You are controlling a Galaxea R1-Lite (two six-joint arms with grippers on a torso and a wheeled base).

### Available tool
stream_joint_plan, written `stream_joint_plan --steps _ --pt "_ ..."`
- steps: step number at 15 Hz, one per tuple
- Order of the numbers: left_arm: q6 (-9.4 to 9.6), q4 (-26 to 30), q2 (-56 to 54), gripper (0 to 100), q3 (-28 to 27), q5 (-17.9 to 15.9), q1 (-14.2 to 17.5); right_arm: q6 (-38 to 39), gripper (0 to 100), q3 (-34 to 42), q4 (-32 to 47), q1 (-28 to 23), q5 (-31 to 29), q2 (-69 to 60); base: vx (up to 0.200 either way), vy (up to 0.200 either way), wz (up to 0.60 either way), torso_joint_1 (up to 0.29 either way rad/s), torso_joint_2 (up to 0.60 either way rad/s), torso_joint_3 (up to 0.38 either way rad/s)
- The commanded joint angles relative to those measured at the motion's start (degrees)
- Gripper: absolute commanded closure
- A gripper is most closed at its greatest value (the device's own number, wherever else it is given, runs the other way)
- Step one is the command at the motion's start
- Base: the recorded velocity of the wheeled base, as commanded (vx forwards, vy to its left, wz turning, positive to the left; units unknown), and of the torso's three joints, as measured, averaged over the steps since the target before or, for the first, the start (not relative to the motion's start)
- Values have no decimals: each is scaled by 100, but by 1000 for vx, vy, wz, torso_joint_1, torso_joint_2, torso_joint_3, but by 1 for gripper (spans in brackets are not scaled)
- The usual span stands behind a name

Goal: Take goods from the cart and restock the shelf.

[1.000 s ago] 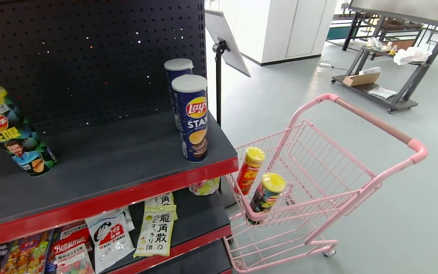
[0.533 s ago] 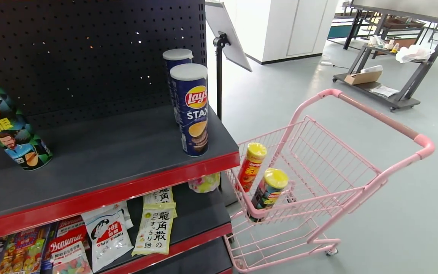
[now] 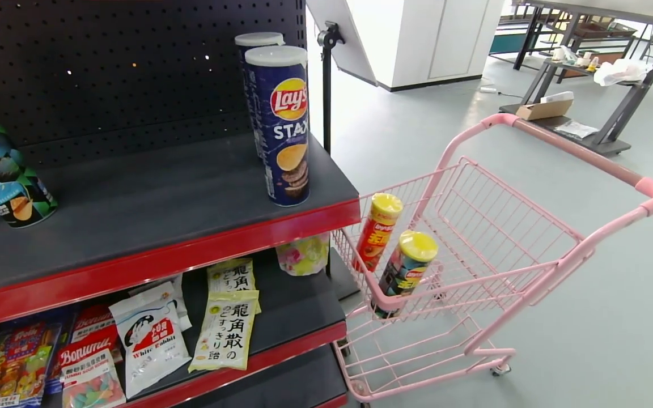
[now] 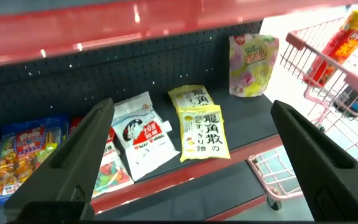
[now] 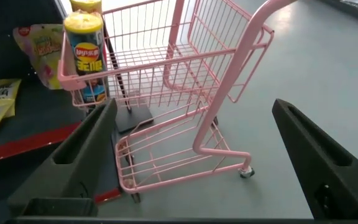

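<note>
A pink cart [image 3: 530,238] stands right of the shelf [image 3: 190,238]. In its basket lean a red chip can [image 3: 376,233] and a dark chip can with a yellow lid [image 3: 406,271]. On the top shelf board stand two blue chip cans [image 3: 282,124], one behind the other, and a green-black can [image 3: 3,170] at the far left. My left gripper [image 4: 191,106] is open in front of the lower shelf, with the cart [image 4: 309,59] to one side. My right gripper [image 5: 194,106] is open and empty, low beside the cart [image 5: 229,74] and the dark can [image 5: 87,59].
Snack bags [image 3: 230,328] lie on the lower shelf, and a pale bag [image 3: 304,255] stands at its right end. A stand with a white board [image 3: 329,34] rises behind the shelf corner. Grey floor lies open right of the cart; work tables [image 3: 581,68] stand far back.
The whole head picture has shifted: the shelf and cart now look nearer and the top shelf sits higher in the picture. The cans and cart themselves have not moved.
</note>
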Motion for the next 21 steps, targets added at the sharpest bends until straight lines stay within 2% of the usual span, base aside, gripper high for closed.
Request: stream_joint_plan --steps 1,7,11,12,13,14,16,17,19,20,21 --pt "-1 -3 5 0 1 6 1 -2 0 0 -4 0 -10 4 0 0 0 -212 554 349" --pt "-1 -3 5 0 1 6 1 -20 0 0 -4 0 -1 4 0 0 0 -173 511 336" --pt "-1 -3 5 0 1 6 1 -72 0 -18 13 -26 -10 48 0 0 0 -36 107 82" --pt "-1 -3 5 0 1 -2 1 33 0 -1116 75 158 263 892 0 0 0 0 0 0" --pt "-1 -3 5 0 1 -2 1 578 0 -2320 31 308 333 2456 0 0 0 0 0 0" --pt "-1 -3 5 0 1 -2 1 921 0 -2962 -48 413 465 3353 0 0 0 0 0 0" --pt "-1 -3 5 0 1 -2 1 604 0 -3182 -391 861 939 4469 0 0 0 0 0 0" --pt "-1 -3 5 0 1 -11 1 622 0 -3103 -839 976 983 5137 0 0 0 0 0 0" --pt "-19 -3 5 0 1 -11 1 780 0 -2689 -2342 1327 1062 6517 0 0 0 0 0 0" --pt "-1 -3 5 0 1 -11 1 780 0 -2558 -2852 1450 1106 7009 0 0 0 0 0 0" --pt "-1 -3 5 0 1 -11 1 780 0 -2558 -2852 1450 1106 7009 0 0 0 0 0 0"
